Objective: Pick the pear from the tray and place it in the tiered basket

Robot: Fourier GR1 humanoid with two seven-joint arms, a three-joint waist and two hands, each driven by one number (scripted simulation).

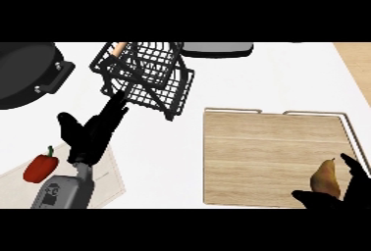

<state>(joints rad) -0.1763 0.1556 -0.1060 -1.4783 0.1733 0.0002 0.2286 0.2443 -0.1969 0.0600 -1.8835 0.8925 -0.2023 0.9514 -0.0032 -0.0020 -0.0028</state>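
Note:
A brownish-yellow pear (326, 179) lies at the lower right of the wooden tray (268, 152). My right hand (346, 193) comes in from the lower right corner, its thumb on the pear's left and its fingers on the right, still open around the fruit. The black wire tiered basket (145, 73) stands at the top centre-left of the white counter. My left hand (91, 132) rests open below the basket, fingers pointing up toward it, touching nothing.
A red bell pepper (40, 168) lies on a pale cloth (109, 171) at the lower left. A large black pot (25, 71) fills the upper left corner. A grey dish (216, 49) sits behind the basket.

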